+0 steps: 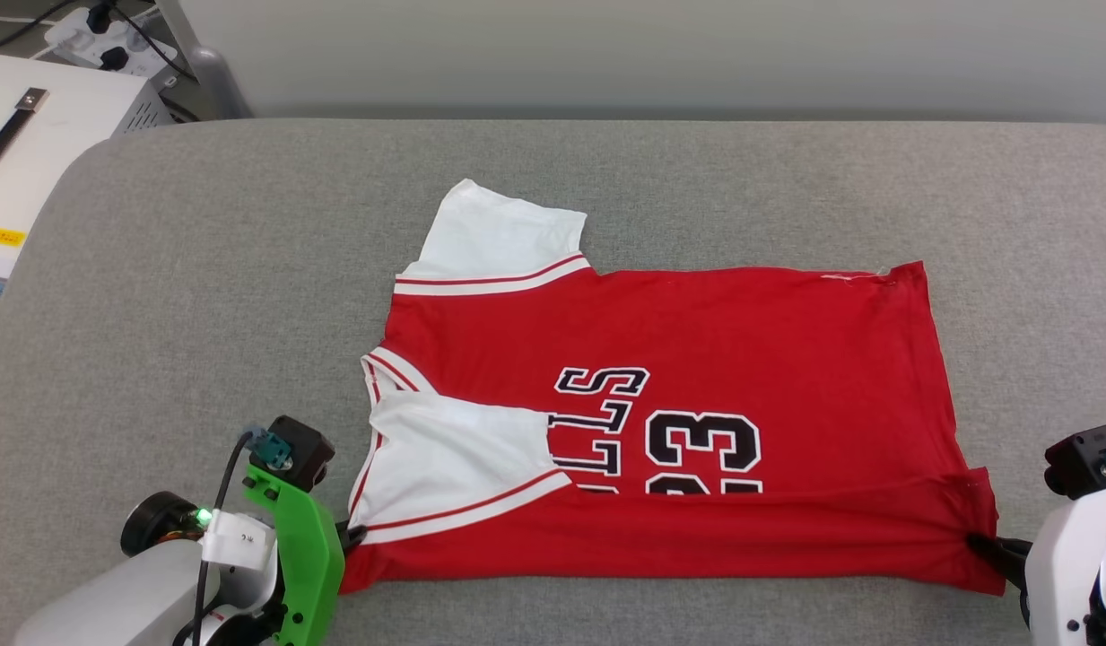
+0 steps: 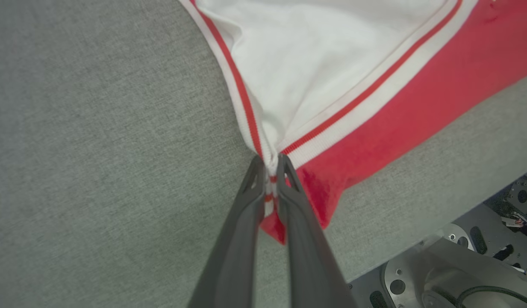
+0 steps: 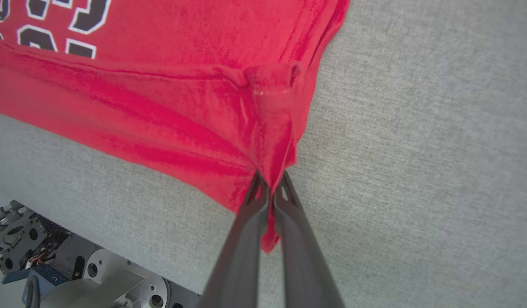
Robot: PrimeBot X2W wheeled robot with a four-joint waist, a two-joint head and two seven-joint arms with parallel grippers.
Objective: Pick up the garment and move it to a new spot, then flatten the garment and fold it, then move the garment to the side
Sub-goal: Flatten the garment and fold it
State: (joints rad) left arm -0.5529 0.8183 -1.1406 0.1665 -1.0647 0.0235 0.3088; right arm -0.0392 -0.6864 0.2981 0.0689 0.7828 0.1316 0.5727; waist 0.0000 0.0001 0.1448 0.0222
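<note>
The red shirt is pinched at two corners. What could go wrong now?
Each gripper holds just a thin bit of the garment: the left gripper at the sleeve trim, the right gripper at the hem corner. Either bit could slip out. Also, the near white sleeve lies folded over the chest and could bunch up during the fold.

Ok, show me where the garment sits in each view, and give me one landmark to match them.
Head view: garment spread across the middle of the grey surface.
Left wrist view: garment at upper right, sleeve corner pinched in the left jaws.
Right wrist view: garment at upper left, red corner pinched in the right jaws.
Shared landmark: the folded red band along its near edge.
</note>
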